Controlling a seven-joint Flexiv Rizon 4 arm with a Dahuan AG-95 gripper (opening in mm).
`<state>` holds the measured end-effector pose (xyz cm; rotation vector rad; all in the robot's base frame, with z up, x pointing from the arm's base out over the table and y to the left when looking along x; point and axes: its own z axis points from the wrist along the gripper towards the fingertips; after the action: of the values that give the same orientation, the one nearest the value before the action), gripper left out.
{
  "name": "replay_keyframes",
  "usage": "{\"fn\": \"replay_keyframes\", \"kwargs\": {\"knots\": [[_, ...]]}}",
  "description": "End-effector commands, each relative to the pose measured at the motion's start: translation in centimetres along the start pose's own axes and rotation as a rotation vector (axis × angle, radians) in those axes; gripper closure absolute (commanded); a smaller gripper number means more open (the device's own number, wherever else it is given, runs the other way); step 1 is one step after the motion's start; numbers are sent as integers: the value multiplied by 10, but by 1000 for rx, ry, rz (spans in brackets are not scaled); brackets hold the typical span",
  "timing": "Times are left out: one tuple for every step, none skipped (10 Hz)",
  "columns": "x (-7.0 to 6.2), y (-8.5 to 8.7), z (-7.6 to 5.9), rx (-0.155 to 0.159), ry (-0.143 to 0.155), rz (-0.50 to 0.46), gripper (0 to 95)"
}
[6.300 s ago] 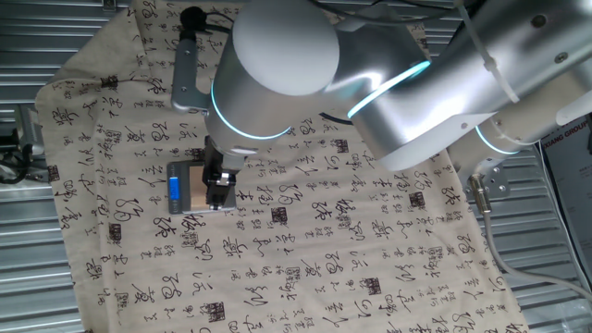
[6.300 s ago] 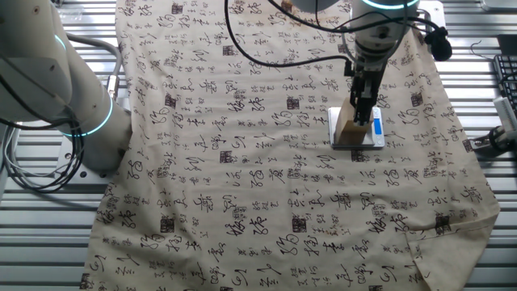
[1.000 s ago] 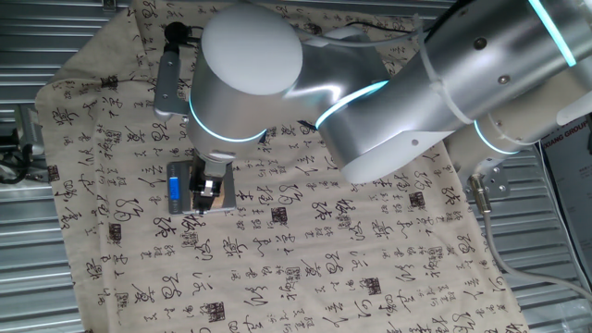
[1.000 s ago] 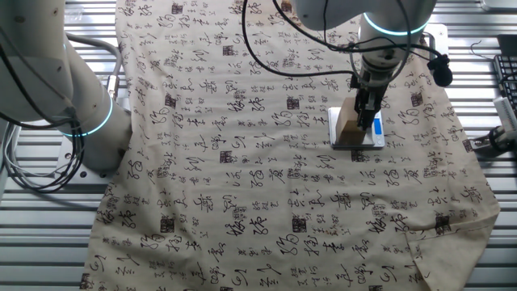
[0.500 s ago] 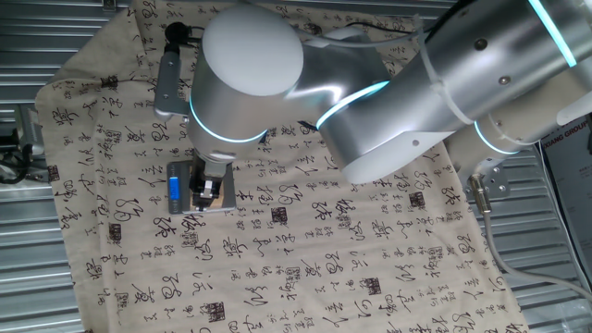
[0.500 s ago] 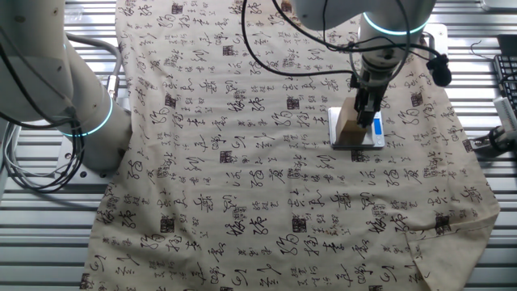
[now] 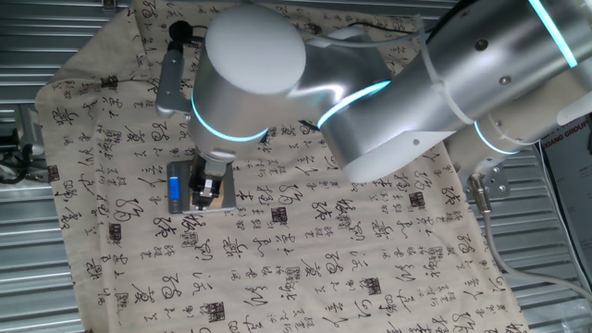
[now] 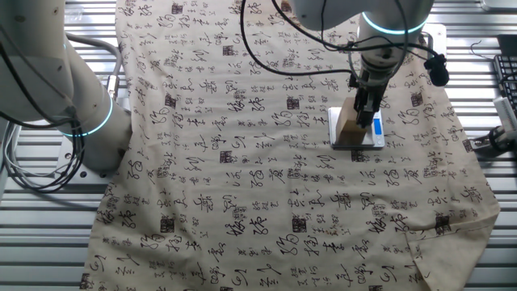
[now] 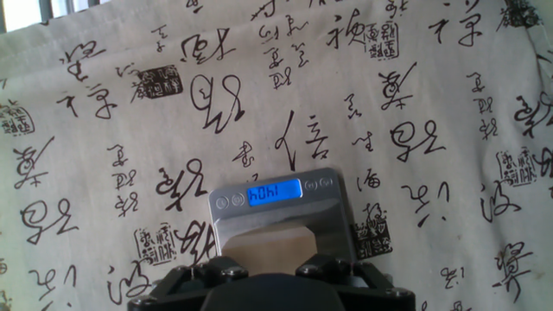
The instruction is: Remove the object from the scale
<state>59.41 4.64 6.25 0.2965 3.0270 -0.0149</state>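
While I steer from afar, the hand [image 8: 359, 121] hangs straight down over the scale [image 8: 378, 137], which lies flat on a counter [image 8: 242, 202] draped in a pale cloth printed with black calligraphy. On the scale's platform sits the object [image 8: 347, 129], a small tan block, directly under and between the fingers, so the move I judge to come next is a plain vertical one: grip, then lift straight up.

From the other fixed view, the dark fingers reach down to the block's top, and the block stands toward the platform end away from the blue strip. I cannot tell from any picture whether the fingers are pressing the block's sides or merely straddling it, nor how wide they stand.

From one fixed view, the arm's large silver joint fills the middle, and under it I see the scale [image 7: 185, 190] with its blue strip on the left, the tan block [image 7: 215, 192] on the right half, and the hand [image 7: 203, 190] planted on it.

Looking along the fingers, the hand view alone shows the scale [image 9: 281, 212] with its blue display lit with digits beyond the block [image 9: 270, 246], whose near edge is hidden behind the black finger housing at the bottom. The block's long axis I cannot judge; it looks roughly square.
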Motion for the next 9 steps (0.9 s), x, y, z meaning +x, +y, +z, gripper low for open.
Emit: {"fn": "replay_keyframes", "kwargs": {"knots": [[0, 1, 1, 22, -3, -12, 950], [0, 1, 1, 21, -2, -24, 950], [0, 2, -1, 16, 2, -30, 950], [-1, 3, -3, 12, 7, -34, 950], [-1, 5, -5, 11, 8, -39, 950], [0, 5, -5, 10, 8, -41, 950], [0, 5, -6, 10, 9, -43, 950], [1, 6, -8, 11, 11, -44, 950], [2, 6, -9, 13, 15, -45, 950]]}}
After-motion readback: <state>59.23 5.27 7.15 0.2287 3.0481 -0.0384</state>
